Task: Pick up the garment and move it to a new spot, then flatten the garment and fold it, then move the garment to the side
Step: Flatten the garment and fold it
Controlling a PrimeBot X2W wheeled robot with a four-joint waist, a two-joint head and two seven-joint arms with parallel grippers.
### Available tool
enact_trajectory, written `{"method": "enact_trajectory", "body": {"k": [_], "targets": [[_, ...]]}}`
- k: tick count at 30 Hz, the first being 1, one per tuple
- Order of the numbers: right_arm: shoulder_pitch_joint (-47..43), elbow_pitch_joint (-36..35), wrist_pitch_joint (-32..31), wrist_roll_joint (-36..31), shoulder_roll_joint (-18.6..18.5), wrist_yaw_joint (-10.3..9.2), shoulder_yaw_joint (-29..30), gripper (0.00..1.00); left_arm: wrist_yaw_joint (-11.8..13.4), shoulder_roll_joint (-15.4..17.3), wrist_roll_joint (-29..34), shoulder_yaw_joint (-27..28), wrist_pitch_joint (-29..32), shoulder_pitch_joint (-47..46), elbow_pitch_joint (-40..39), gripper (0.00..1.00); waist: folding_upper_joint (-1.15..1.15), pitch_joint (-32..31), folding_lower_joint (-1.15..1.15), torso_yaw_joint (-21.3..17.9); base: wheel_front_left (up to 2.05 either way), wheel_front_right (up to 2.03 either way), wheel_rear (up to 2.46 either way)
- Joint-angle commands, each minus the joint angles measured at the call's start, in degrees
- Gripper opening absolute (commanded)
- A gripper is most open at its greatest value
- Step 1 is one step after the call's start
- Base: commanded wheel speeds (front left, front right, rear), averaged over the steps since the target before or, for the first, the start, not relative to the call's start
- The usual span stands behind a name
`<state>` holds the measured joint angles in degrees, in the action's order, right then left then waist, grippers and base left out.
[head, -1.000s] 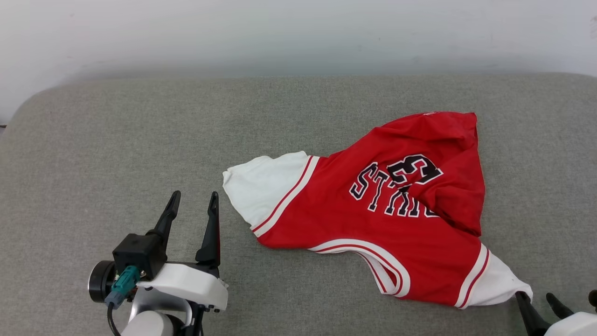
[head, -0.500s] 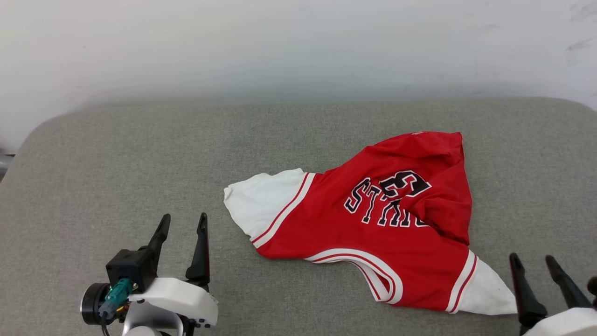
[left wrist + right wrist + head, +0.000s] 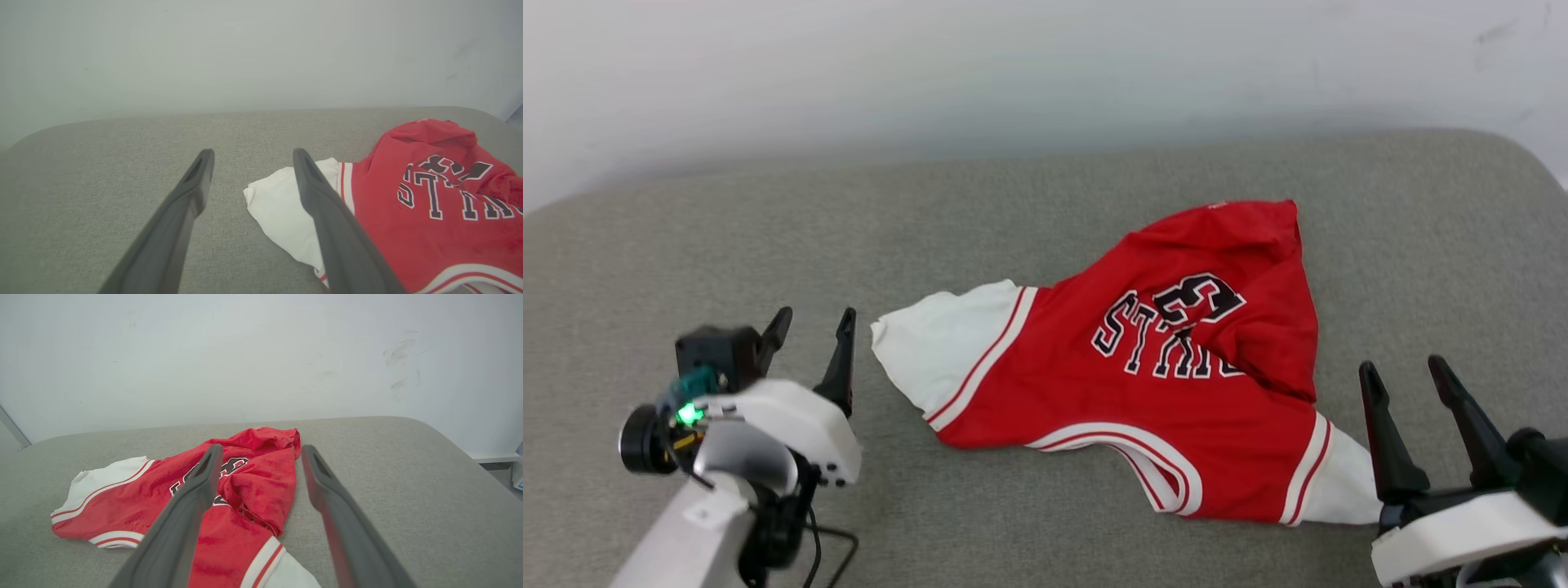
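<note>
The garment, a red jersey T-shirt with white sleeves and black lettering, lies crumpled on the grey cushioned surface, right of centre. One white sleeve points left, the other lies at the lower right. My left gripper stands open just left of the left sleeve, apart from it. Beside the right sleeve, my right gripper is open and holds nothing. The left wrist view shows the garment to the right of the open fingers. In the right wrist view the garment lies ahead between and left of the fingers.
A pale wall rises behind the grey surface. The surface's rounded right edge drops off to the right, with a white ledge beyond. Bare grey surface stretches to the left of the garment and behind it.
The head camera has shifted, so the whole scene slid. My right gripper has risen into view, away from the right sleeve. The garment lies as before.
</note>
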<state>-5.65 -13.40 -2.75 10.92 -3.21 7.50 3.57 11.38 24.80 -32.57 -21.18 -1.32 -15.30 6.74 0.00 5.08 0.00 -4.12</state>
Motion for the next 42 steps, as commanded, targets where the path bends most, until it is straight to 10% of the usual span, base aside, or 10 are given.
{"method": "enact_trajectory", "body": {"k": [1,20,21,22,42], "targets": [[1.5,-0.2,0.4,-0.5,0.3,-0.02,-0.4,1.00,-0.7,0.6,-0.8,0.0,2.1,-1.8,0.7,1.00,0.00,2.8,0.00,-1.9,0.00,0.00,0.00],[8.2,6.3,4.5,1.9,0.4,-0.02,-3.4,1.00,-11.3,7.9,-12.5,-4.9,40.3,-15.8,15.3,1.00,0.00,12.7,0.00,-8.7,0.00,0.00,0.00],[8.4,7.1,4.2,2.4,0.4,-0.03,-3.5,1.00,-11.9,7.3,-13.4,-6.8,44.6,-15.8,16.7,0.38,0.00,13.0,0.00,-9.2,0.00,0.00,0.00],[8.4,7.3,3.9,2.7,0.4,-0.02,-3.7,1.00,-12.0,7.0,-13.5,-7.2,45.2,-15.8,16.9,0.00,0.00,13.0,0.00,-9.3,0.00,0.00,0.00],[4.1,14.1,-23.5,9.9,-3.4,-0.02,4.9,1.00,-8.9,8.3,-10.3,-2.8,30.1,-14.9,8.9,0.00,0.00,9.0,0.00,-6.3,0.00,0.00,0.00]]}}
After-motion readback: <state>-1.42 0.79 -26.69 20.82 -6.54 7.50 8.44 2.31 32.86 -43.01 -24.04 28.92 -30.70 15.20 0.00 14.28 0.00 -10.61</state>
